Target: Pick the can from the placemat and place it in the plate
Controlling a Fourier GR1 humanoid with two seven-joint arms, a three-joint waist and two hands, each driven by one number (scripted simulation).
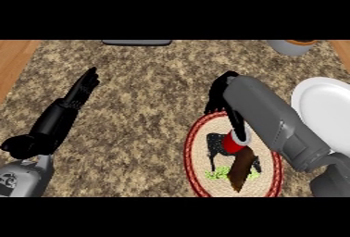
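Observation:
The can (236,157), with a whitish top and a red body, stands on the round woven placemat (196,152), which has a red rim and a cow picture. My right hand (221,92) hangs just beyond and above the can. Its thumb stretches down fairly straight to the can's whitish top and the fingers are not curled round it. The grey right forearm hides part of the hand and the placemat's right side. The white plate (328,111) lies at the right edge, beside the placemat. My left hand (80,92) rests open at the left, fingers pointing up.
A grey bowl (294,46) with something orange in it sits at the back right. A dark flat object (137,42) lies at the back edge. The speckled counter (143,115) spreads between the hands, and wood shows at both far sides.

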